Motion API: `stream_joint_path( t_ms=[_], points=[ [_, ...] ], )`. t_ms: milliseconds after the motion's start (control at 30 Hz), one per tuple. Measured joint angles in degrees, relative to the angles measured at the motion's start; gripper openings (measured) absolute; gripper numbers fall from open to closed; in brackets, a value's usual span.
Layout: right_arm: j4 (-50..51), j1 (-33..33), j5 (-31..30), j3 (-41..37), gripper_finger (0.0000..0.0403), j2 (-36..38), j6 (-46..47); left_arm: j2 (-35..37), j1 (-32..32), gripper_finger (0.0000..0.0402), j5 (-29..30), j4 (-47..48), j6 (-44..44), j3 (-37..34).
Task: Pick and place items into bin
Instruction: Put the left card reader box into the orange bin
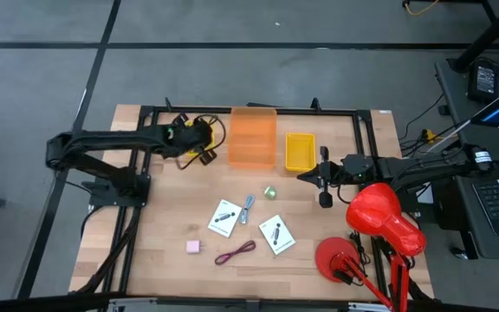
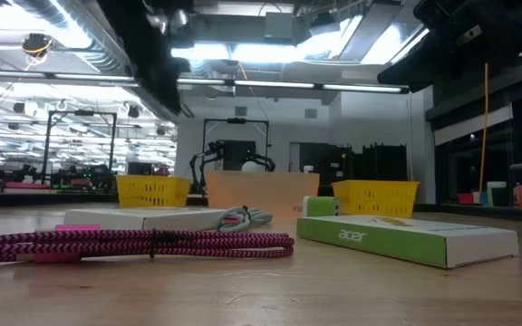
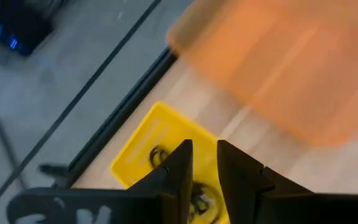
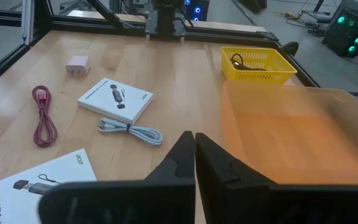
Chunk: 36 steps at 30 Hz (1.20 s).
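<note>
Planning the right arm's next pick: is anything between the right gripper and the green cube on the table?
Nothing visible. In the high view the right gripper, shut, hangs beside the small yellow basket, and the green cube sits on bare wood toward the table's middle. The cards and light-blue cord lie beyond it.

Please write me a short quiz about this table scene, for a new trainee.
1. True or false: the maroon braided cord lies inside the orange translucent plastic bin.
2. Which lies nearest the small green cube? A) pink square block B) blue-grey coiled cable C) maroon braided cord
3. How many white printed cards lie on the wooden table?
Key: 1 false; 2 B; 3 two.
</note>
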<state>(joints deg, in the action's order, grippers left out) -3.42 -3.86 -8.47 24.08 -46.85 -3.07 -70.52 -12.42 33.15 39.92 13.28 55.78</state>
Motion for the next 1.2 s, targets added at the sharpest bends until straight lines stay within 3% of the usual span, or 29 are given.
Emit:
stream_joint_path(
  t_ms=[333,600,900,1100,1200],
  points=[
    [0.02,-0.01,0.02,0.00,0.0000,-0.02,1.55,10.09,14.38,0.0015,0.13,-6.02,-7.48,-0.53],
    [-0.01,-0.02,0.02,0.00,0.0000,-0.02,1.55,13.59,21.77,0.0004,-6.94,-24.68,-13.54,-13.78],
    [-0.25,-0.02,0.07,0.00,0.0000,-0.03,1.54,17.99,24.77,0.0002,-8.05,-40.51,-13.50,-27.22],
    [-4.51,-0.01,0.13,0.00,0.0000,-3.19,1.51,20.49,25.55,0.0002,-14.42,-52.42,-16.95,-34.39],
    [-7.05,-0.01,0.14,0.00,0.0000,-6.72,1.51,21.57,25.55,0.0003,-15.76,-53.92,-16.41,-36.56]
  ],
)
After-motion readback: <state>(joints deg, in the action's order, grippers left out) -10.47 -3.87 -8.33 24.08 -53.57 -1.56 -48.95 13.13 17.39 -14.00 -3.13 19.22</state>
